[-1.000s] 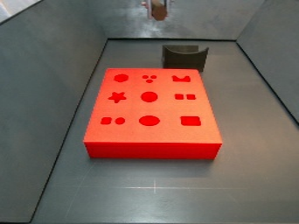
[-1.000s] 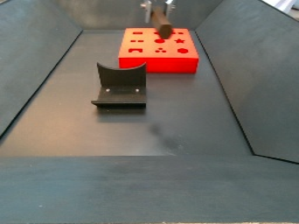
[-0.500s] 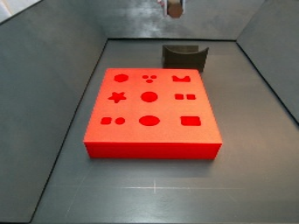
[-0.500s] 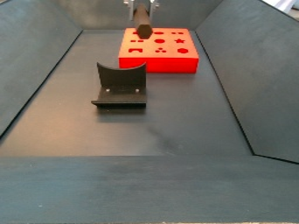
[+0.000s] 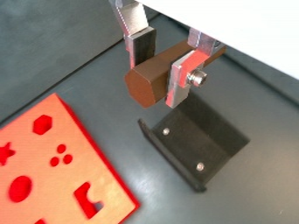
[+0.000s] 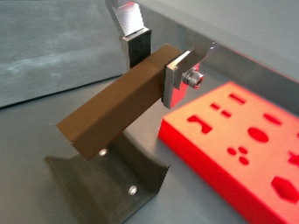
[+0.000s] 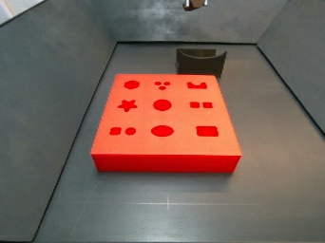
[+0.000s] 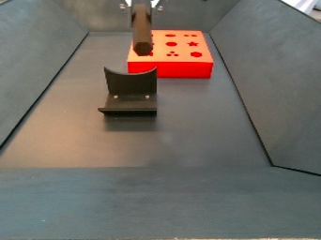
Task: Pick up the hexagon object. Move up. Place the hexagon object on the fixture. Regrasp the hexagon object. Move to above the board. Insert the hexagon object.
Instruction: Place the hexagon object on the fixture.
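Note:
My gripper [image 5: 163,59] is shut on the hexagon object [image 5: 149,83], a dark brown six-sided rod held across the jaws. In a side view the hexagon object [image 8: 142,36] hangs in the air below the gripper [image 8: 142,6], just behind and above the fixture [image 8: 129,89]. Both wrist views show the fixture [image 5: 198,144] [image 6: 105,179] under the rod's free end. The red board [image 8: 175,54] [image 7: 165,119] lies beside the fixture, its cut-outs bare. Only the tip of the gripper [image 7: 193,4] shows at the upper edge of a side view.
Sloped grey walls [image 8: 44,66] close in the dark floor on all sides. The fixture [image 7: 202,62] stands close to the board's far short edge. Open floor [image 8: 163,150] stretches on the fixture's other side.
The gripper has carried the hexagon object off the board's airspace toward the fixture, rising slightly. Board and fixture have not moved.

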### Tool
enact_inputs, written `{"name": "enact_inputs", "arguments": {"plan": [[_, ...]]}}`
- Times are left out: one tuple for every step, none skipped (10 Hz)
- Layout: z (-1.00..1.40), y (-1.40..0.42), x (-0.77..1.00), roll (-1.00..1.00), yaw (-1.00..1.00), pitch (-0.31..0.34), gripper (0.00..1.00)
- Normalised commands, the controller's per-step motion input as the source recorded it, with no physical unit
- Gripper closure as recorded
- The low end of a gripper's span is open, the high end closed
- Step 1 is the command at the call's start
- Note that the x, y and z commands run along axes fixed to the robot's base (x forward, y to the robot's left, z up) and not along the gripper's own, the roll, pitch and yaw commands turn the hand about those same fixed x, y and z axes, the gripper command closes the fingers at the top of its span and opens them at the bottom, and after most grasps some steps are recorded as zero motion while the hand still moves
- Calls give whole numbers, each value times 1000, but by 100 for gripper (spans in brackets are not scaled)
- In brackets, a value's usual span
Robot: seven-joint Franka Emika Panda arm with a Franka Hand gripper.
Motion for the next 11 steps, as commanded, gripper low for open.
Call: {"name": "enact_inputs", "arguments": {"plan": [[-15,61,442,-1000,-195,103,100],[-13,63,350,-1000,-204,98,100],[-17,59,282,-1000,-215,94,100],[-19,53,200,-802,-189,66,100],[-19,52,159,-690,-171,53,100],[-18,53,85,-465,-142,30,100],[-12,45,65,-301,-123,6,100],[-1000,130,126,-1000,-97,201,100],[-1000,134,129,-1000,-100,200,100],[-1000,140,150,-1000,-145,227,100],[-1000,135,166,-931,-178,226,100]]}}
